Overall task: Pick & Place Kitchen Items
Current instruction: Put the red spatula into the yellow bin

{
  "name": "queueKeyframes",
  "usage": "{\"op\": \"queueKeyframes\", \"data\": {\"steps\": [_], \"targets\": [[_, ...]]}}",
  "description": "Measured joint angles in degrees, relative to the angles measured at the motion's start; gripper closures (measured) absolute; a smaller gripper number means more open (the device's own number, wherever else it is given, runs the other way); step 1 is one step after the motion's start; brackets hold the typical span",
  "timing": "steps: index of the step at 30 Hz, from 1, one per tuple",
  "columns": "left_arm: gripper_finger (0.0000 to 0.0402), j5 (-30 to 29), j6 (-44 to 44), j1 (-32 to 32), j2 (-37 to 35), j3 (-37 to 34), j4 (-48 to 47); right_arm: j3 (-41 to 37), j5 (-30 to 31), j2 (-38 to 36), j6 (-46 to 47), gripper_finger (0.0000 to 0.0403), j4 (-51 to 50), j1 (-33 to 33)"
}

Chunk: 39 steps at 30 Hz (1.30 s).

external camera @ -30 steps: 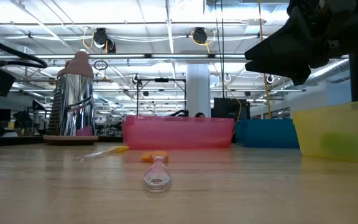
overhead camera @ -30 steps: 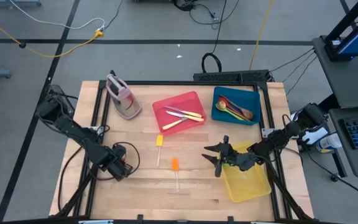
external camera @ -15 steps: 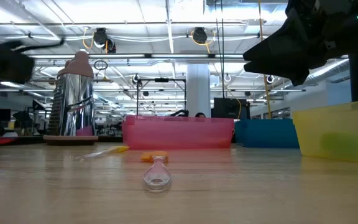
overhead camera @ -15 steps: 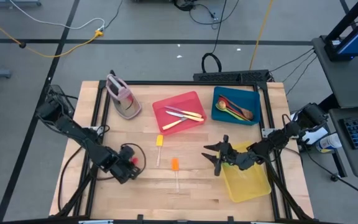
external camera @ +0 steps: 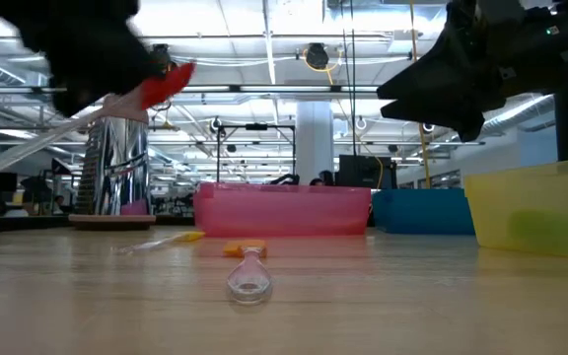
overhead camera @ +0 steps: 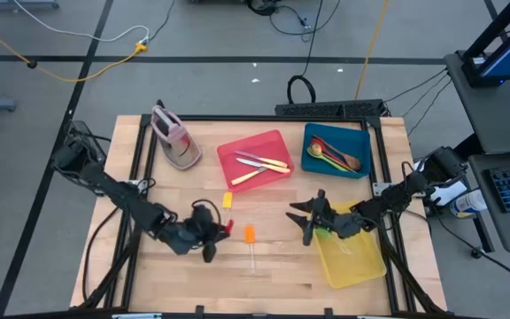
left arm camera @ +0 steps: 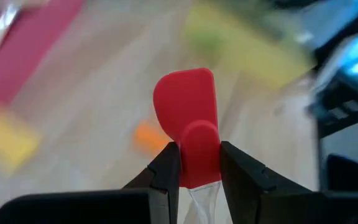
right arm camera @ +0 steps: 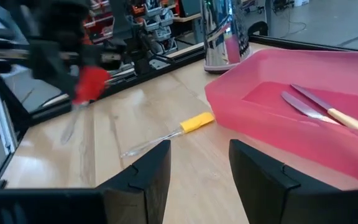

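Note:
My left gripper (overhead camera: 216,231) hangs above the table's near middle, shut on a spatula with a red head (left arm camera: 185,115) and a clear handle (external camera: 28,153). A yellow-headed spatula (overhead camera: 227,203) and an orange-headed one (overhead camera: 250,236) lie flat on the wood. My right gripper (overhead camera: 305,223) stands open and empty in the air beside the yellow tray (overhead camera: 361,261), its fingers (right arm camera: 145,177) pointing toward the table's left. Cream-handled knives (overhead camera: 262,165) lie in the red tray (overhead camera: 237,149). Spoons (overhead camera: 333,154) lie in the blue tray (overhead camera: 359,142). My left gripper pinches the red spatula at its neck (left arm camera: 199,163), where the red head meets the clear handle, between its two fingers (left arm camera: 166,177). It comes slanting down from the table's left, fingers along the spatula. The head sticks out past the fingertips, and the spatula hangs clear of the table.
A pink-grey stand (overhead camera: 173,137) stands at the far left. A green piece (overhead camera: 326,232) lies in the yellow tray. Bare wood lies along the near edge (overhead camera: 237,283) and between the two grippers.
My left gripper has gone toward the table's right and up, tipping from steeply down to a slant and rolling. The red spatula has gone with it, its head now high above the table in the low view. My right gripper has kept its place.

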Motion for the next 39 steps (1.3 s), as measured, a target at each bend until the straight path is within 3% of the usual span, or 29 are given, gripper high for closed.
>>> {"op": "queueKeyframes", "data": {"steps": [2, 5, 11, 16, 23, 26, 33, 39], "targets": [[0.0314, 0.02, 9.2, 1.34, 0.03, 0.0, 8.65, 0.0, -0.16, 0.0, 0.88, 0.0247, 0.34, -0.41], [0.0314, 1.65, 21.15, 3.31, -0.01, 0.0, 20.19, 0.0, -5.66, 0.01, 1.7, 0.0247, 1.14, -1.51], [0.0314, 7.68, 33.15, 6.64, -0.02, 0.02, 30.36, 0.76, -14.19, 3.57, -2.77, 0.0248, 11.15, -2.86], [0.0314, 8.23, 34.04, 8.55, -0.01, 0.02, 30.6, 5.61, -21.02, 11.55, -9.57, 0.0248, 20.87, -3.39], [0.0314, 8.29, 35.58, 9.23, -0.01, 0.02, 31.25, 16.54, -22.4, 20.81, -14.11, 0.0248, 22.6, -6.41], [0.0314, 8.29, 37.21, 8.83, -0.01, 0.02, 31.65, 19.29, -22.94, 22.34, -14.12, 0.0248, 22.34, -8.02], [0.0314, 7.89, 39.45, 8.64, -0.01, 0.02, 31.94, 22.32, -32.68, 22.86, -13.6, 0.0248, 22.65, -10.54], [0.0314, 4.44, 39.59, 8.79, -0.01, 0.02, 32.11, 22.99, -32.85, 22.86, -14.2, 0.0248, 22.57, -10.93]]}}
